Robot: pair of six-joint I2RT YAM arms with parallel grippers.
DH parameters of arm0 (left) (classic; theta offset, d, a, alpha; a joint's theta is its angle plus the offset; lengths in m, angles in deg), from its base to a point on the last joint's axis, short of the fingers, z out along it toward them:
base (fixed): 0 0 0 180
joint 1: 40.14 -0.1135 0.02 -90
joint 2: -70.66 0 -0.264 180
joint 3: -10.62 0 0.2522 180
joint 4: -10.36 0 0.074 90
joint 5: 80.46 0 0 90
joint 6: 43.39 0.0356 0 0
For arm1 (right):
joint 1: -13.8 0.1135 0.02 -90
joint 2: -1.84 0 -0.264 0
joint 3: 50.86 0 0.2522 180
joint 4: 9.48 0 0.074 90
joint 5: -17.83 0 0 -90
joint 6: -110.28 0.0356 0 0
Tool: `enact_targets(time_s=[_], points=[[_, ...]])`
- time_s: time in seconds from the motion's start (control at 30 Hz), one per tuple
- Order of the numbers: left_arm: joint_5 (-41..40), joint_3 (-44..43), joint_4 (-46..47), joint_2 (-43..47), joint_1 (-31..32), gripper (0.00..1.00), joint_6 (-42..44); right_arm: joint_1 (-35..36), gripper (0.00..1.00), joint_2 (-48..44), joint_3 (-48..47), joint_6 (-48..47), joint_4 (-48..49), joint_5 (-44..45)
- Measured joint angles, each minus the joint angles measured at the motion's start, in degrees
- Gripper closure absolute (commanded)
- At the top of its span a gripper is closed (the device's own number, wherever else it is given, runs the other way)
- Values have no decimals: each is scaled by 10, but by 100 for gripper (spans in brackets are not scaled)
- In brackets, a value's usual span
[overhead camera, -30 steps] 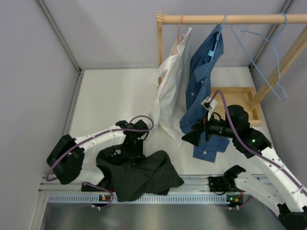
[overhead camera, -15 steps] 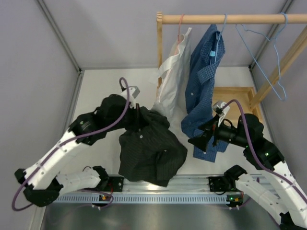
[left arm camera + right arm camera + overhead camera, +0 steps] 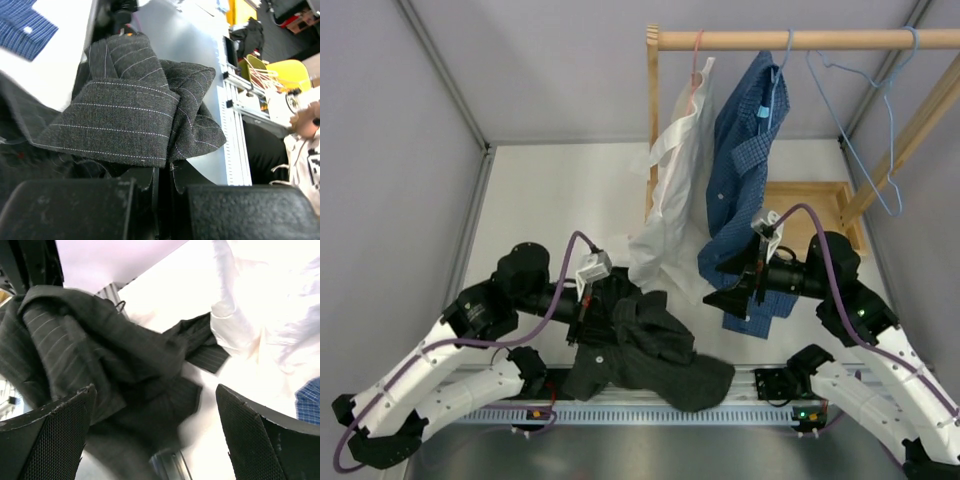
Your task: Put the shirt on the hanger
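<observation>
1. White table point(image 3: 550, 190), grey walls, wooden rail point(image 3: 800, 40) across the back.
2. White shirt point(image 3: 675, 200) and blue checked shirt point(image 3: 740, 160) hang on the rail, left of the hanger point(image 3: 894, 208), which is thin light-blue wire.
3. Shirt point(image 3: 655, 350): dark, fine-striped weave, bunched at the near table edge.
4. Left gripper point(image 3: 582, 325) clenched on the shirt; right gripper point(image 3: 725, 285) spread wide, holding nothing.

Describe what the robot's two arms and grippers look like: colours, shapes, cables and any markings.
Both the left arm and the right arm have white link shells and bulky black joints. A purple cable loops along each. A small pale grey camera box sits at each wrist. The left gripper and the right gripper are black, with blocky fingers bearing a fine dimpled texture.
</observation>
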Motion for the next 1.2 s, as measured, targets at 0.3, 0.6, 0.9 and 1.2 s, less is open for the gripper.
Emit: enact_targets(time_s=[0.3,0.6,0.9,1.2], points=[[66,34,56,75,1,100,12,32,0,82,46,107,120,-63],[63,56,63,15,1,100,14,243,1,178,75,257,283,-48],[57,56,64,16,1,93,24,322,100,212,89,292,308,63],[-162,-37,-5,-14,1,4,45,322,100,95,-25,218,101,430]])
